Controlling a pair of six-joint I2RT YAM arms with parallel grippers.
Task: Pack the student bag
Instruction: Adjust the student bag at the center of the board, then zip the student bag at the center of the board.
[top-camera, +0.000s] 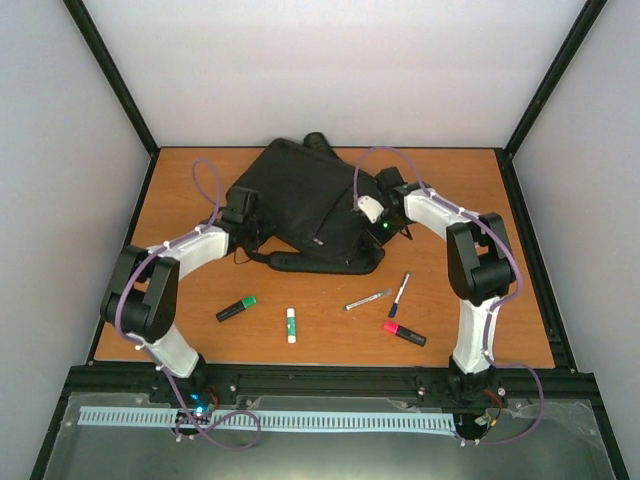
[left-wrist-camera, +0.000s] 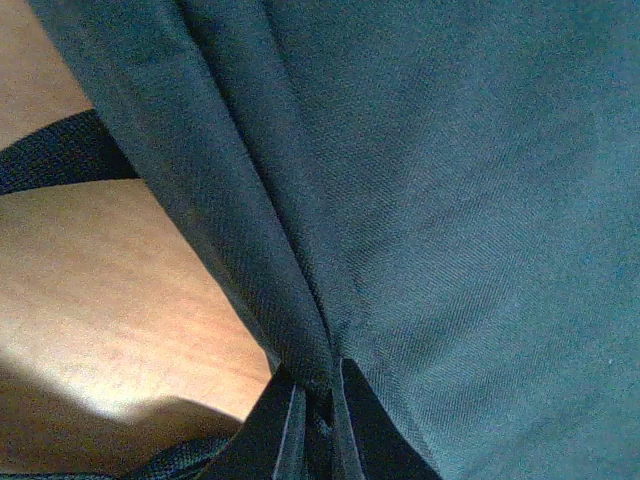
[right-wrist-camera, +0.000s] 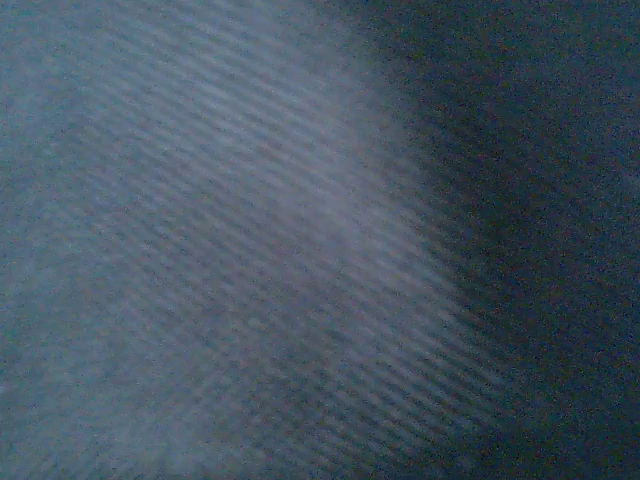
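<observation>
As left jaws pinch student bag (top-camera: 295, 200) fabric | right jaws: cannot tell

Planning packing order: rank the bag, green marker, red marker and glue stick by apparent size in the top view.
1. student bag, by far largest.
2. green marker and red marker: look alike, unranked.
3. glue stick, slightly shorter.

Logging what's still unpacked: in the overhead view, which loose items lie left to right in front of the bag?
Green marker, white glue stick, silver pen, blue pen; the red marker overlaps both pens' span.
</observation>
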